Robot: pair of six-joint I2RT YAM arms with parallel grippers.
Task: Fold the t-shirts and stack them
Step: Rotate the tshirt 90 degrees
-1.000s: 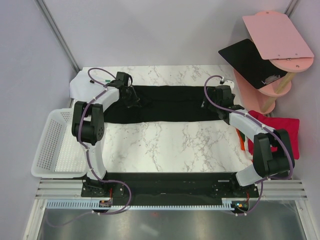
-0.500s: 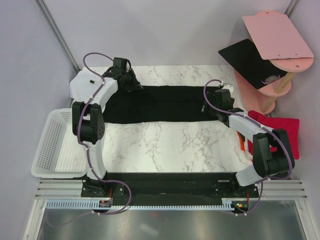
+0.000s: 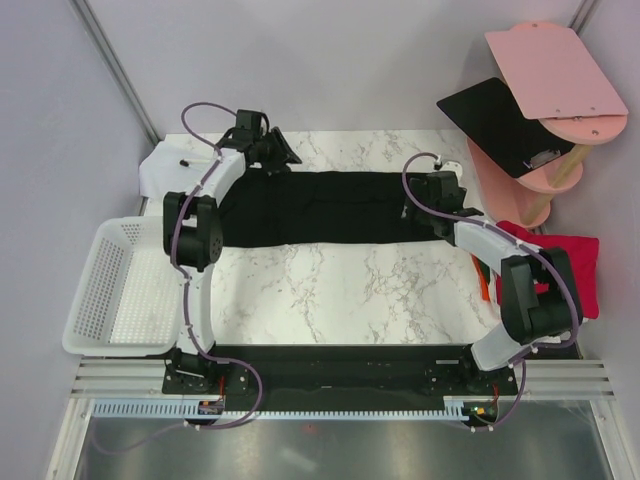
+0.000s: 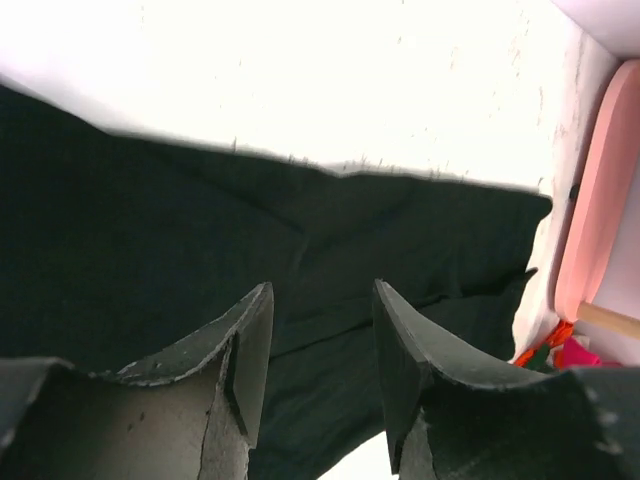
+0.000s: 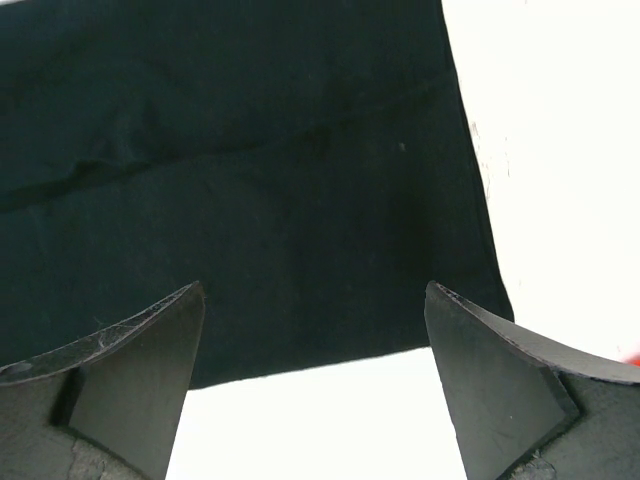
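A plain black t-shirt [image 3: 320, 207] lies folded into a long strip across the far half of the marble table. My left gripper [image 3: 283, 155] hovers over the strip's far left corner. In the left wrist view it [image 4: 320, 310] stands open with nothing between the fingers and black cloth [image 4: 200, 230] beneath. My right gripper [image 3: 415, 205] is over the strip's right end. It [image 5: 310, 310] is open wide above the cloth's near edge [image 5: 300, 250], holding nothing. A folded crimson t-shirt [image 3: 570, 262] lies at the right, with an orange one [image 3: 483, 285] peeking out beside it.
A white mesh basket [image 3: 105, 290] sits at the left edge. A white paper sheet [image 3: 160, 175] lies at the far left corner. A pink tiered stand [image 3: 545, 70] with a flat black board [image 3: 495, 115] stands at the far right.
My left gripper has let go of the black shirt, opened, and moved toward the far edge and to the right. The cloth's left end now lies flat. The right arm barely moved.
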